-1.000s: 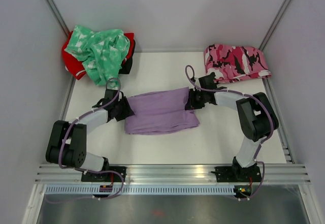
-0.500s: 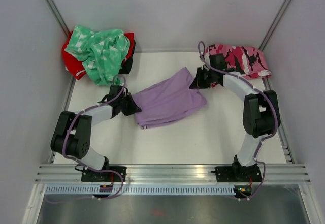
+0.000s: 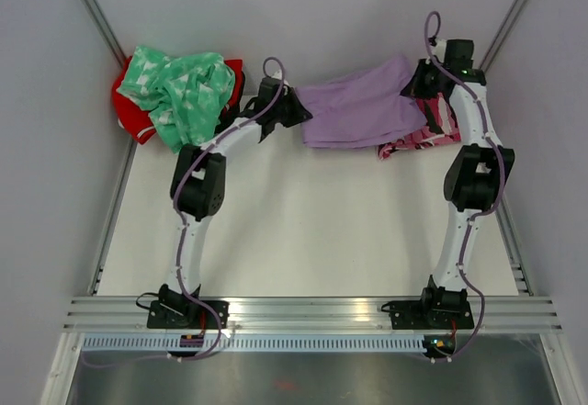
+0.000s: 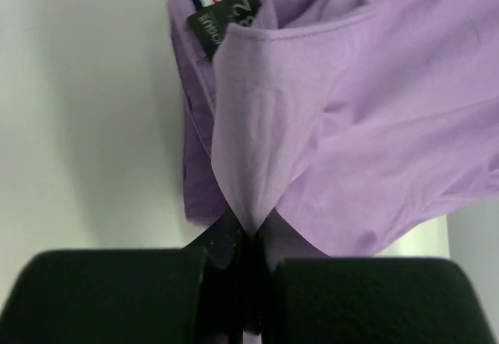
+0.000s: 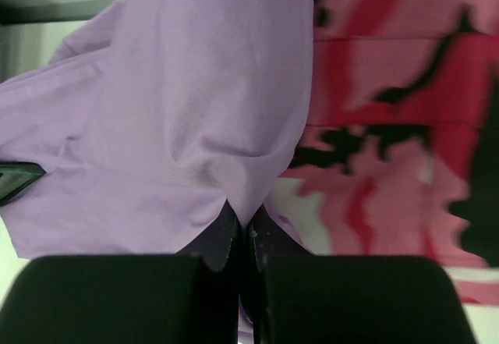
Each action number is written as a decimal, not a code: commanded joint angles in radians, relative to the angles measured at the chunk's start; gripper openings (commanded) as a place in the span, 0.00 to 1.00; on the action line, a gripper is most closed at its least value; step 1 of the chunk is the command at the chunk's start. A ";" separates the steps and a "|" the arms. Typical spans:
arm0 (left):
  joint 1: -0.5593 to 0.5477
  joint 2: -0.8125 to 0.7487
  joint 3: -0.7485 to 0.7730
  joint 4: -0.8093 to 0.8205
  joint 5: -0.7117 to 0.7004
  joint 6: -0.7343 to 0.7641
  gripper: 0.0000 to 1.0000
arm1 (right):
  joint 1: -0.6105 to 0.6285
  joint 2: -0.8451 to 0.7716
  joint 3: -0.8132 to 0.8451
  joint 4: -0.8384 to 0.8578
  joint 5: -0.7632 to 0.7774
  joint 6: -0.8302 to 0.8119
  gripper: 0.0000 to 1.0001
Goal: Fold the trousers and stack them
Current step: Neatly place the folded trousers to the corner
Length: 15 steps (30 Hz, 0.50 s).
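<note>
The folded lilac trousers [image 3: 360,107] hang stretched between my two grippers at the far edge of the table, their right part over the pink-black camouflage garment [image 3: 432,125]. My left gripper [image 3: 292,111] is shut on the trousers' left end; the left wrist view shows the cloth [image 4: 327,110] pinched in the jaws [image 4: 248,239] and a black label with a striped tab [image 4: 222,16]. My right gripper [image 3: 421,82] is shut on the right end; the right wrist view shows the lilac cloth [image 5: 195,125] pinched [image 5: 243,219] above the camouflage garment [image 5: 398,125].
A mint-green patterned garment [image 3: 179,93] lies piled on a red one [image 3: 129,116] at the back left corner. The white table [image 3: 303,230] is walled by grey panels at the back and sides. Both arms reach far back.
Both grippers have carried the trousers from the middle of the table to the back right, lifted and stretched, now partly above the camouflage garment.
</note>
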 commanded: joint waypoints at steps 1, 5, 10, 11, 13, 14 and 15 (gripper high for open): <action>-0.034 0.173 0.181 0.001 -0.009 -0.099 0.02 | -0.096 0.025 0.082 -0.026 0.003 -0.043 0.00; -0.061 0.322 0.366 0.039 -0.019 -0.155 0.02 | -0.211 0.066 0.195 -0.026 -0.042 -0.073 0.00; -0.096 0.449 0.602 0.105 -0.068 -0.211 0.02 | -0.326 0.054 0.249 0.009 -0.051 -0.078 0.00; -0.100 0.474 0.623 0.119 -0.073 -0.224 0.02 | -0.340 0.049 0.246 0.018 -0.054 -0.076 0.00; -0.110 0.483 0.650 0.180 -0.093 -0.259 0.02 | -0.366 0.043 0.245 0.040 -0.065 -0.050 0.00; -0.113 0.479 0.653 0.195 -0.105 -0.267 0.02 | -0.388 0.040 0.248 0.041 -0.092 -0.049 0.00; -0.120 0.476 0.665 0.215 -0.125 -0.268 0.02 | -0.395 0.038 0.248 0.049 -0.096 -0.047 0.00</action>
